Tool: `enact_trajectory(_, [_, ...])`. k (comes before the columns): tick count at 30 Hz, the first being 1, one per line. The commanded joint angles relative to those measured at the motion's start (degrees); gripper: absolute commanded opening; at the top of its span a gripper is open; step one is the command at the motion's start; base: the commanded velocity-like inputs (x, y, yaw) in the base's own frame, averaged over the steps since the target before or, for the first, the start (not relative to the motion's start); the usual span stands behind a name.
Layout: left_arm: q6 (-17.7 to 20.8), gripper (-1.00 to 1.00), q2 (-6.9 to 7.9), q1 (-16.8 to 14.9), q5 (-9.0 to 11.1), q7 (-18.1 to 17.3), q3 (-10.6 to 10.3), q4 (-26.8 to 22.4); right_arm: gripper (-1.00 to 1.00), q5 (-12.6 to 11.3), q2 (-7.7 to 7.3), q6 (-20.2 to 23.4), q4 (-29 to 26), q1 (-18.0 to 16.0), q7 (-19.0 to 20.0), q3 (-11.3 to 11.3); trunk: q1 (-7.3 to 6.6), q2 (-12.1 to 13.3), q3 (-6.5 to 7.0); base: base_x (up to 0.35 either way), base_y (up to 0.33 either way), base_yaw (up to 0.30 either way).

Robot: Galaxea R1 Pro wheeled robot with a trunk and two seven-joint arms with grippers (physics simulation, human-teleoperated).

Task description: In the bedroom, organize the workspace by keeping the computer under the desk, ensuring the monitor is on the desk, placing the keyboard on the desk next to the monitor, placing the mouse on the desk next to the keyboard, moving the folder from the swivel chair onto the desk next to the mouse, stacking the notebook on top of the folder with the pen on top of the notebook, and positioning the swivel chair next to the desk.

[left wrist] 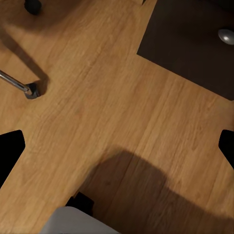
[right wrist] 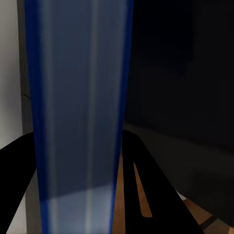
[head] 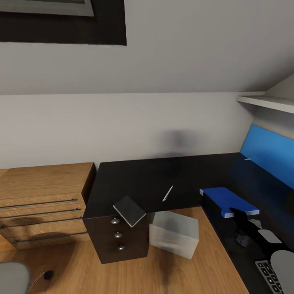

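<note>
Progress check, head view. The folder is in the right gripper, held over the right wing of the black surface; whether it already rests on the top or hangs just above it, I cannot tell. In the right wrist view the folder runs lengthwise between the dark fingers, which are closed on it.

The notebook sits tilted at the near left corner of the surface, above the drawer unit, overhanging the edge. The pen lies on the top, mid-surface, well apart from the notebook and left of the folder. The computer stands on the floor in the corner under the surface; that item looks done. A strip of keyboard shows at the near right edge.

Left to do, by my judgement: settle the folder, stack notebook, then pen. Monitor and mouse status unknown from here. A grey seat edge at near left suggests the swivel chair is not yet positioned.

Left gripper: fingers spread wide, empty, aimed at the wood floor; a chrome chair leg with castor lies nearby.

Room: pale sloped wall, light-wood drawer chest at left touching the surface's side, blue upright panel at far right, white shelf above.
</note>
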Motion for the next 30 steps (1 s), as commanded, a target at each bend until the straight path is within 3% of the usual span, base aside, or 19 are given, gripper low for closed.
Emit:
enact_trajectory(1, [-0.16, 1.00, 0.00, -0.03, 0.60, -0.13, -0.20, 0.02, -1.00, -0.10, 0.00, 0.32, 0.01, -0.05, 0.11, -0.34, 0.23, -0.47, -0.26, 0.000, 0.000, 0.000])
enact_trajectory(19, [-0.16, 1.00, 0.00, -0.03, 0.60, -0.13, -0.20, 0.02, -1.00, -0.10, -0.08, 0.32, 0.01, -0.05, 0.15, -0.29, 4.19, -7.69, -3.49, 0.000, 0.000, 0.000])
enact_trajectory(30, [-0.16, 1.00, 0.00, -0.03, 0.60, -0.13, -0.26, 0.02, -1.00, -0.10, -0.09, 0.32, 0.01, -0.05, 0.15, -0.32, 4.19, -7.69, -3.49, 0.000, 0.000, 0.000])
